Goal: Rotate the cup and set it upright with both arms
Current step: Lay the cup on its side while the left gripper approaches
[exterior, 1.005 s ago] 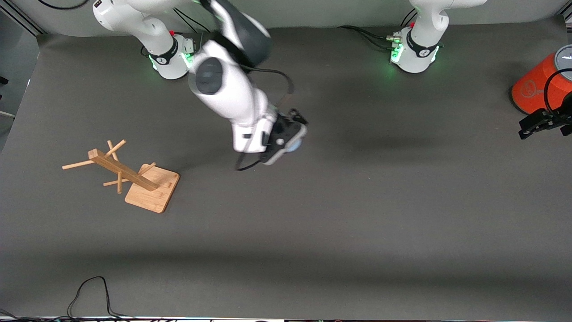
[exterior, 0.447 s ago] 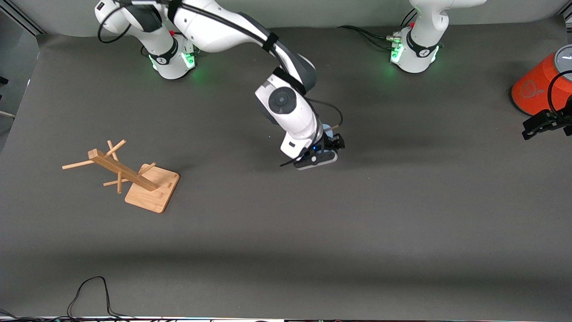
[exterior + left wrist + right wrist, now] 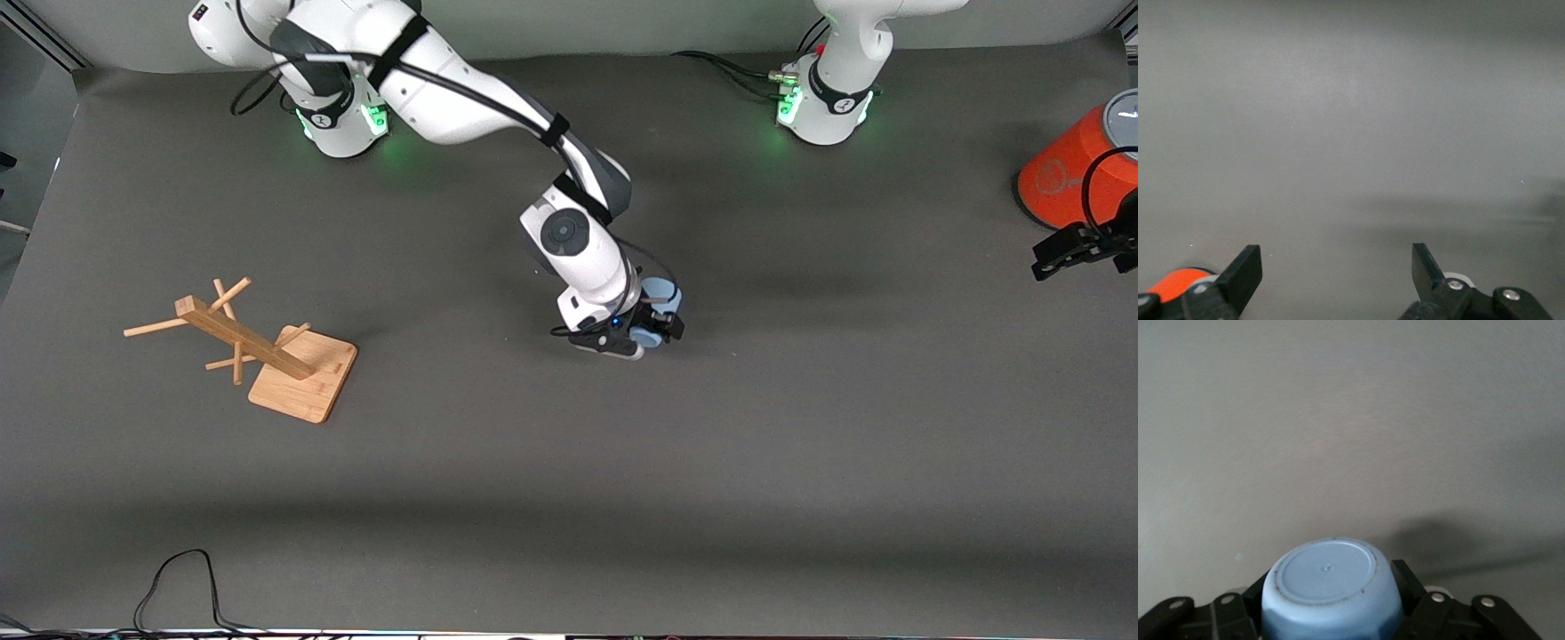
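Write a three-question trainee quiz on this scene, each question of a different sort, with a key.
1. True or false: the right pincer is shut on the cup.
2. Which part of the cup faces the right wrist camera? A) its open mouth B) its flat closed base C) a handle
3. Fill in: the left pincer is open, beside the ______ cylinder at the left arm's end of the table.

Key: 1 true; 2 B; 3 orange. The wooden rack stands untouched toward the right arm's end.
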Available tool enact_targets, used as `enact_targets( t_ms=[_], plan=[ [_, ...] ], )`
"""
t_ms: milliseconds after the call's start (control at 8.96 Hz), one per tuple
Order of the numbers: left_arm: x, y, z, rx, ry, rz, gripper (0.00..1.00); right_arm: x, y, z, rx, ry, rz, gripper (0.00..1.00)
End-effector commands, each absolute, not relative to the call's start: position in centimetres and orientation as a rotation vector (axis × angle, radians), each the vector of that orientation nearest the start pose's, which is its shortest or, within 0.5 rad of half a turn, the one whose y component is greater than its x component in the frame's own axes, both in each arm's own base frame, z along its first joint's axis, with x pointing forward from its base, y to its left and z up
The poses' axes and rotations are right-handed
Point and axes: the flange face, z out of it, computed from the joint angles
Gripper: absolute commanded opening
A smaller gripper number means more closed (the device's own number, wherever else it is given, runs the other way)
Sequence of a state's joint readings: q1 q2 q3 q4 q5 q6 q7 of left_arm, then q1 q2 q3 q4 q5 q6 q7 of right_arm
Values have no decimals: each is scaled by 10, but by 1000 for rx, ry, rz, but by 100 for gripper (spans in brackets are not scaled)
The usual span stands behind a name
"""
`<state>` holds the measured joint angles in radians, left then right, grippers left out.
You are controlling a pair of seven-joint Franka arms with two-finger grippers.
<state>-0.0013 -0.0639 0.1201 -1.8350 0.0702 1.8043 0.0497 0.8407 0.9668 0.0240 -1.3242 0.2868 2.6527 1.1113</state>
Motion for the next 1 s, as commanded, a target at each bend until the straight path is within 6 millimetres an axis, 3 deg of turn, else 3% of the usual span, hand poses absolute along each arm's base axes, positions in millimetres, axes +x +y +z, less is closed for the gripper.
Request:
enact_targets(
  t_ms=[0,112,223,335,447,670,893],
  plan=[
    [546,54,533,-3155,-151,-93,100,514,580,168,-2580,873,-24,0],
    [549,48,523,-3256,-270,-102,100,513,579,162,-2566,929,-9,0],
    [555,39,510,-3294,-418,-70,100,513,578,159,-2562,948,-4,40],
    [563,10,496,-3294,-615,-67,100,518,574,163,-2558,956,-9,99],
    [564,-13,481,-3270,-761,-71,100,525,568,169,-2562,965,-9,100],
    [562,-42,449,-3298,-1134,-76,100,534,561,200,-2596,957,0,100],
    [548,-80,412,-3232,-1500,-28,100,534,536,248,-2713,830,-2,100]
  ],
)
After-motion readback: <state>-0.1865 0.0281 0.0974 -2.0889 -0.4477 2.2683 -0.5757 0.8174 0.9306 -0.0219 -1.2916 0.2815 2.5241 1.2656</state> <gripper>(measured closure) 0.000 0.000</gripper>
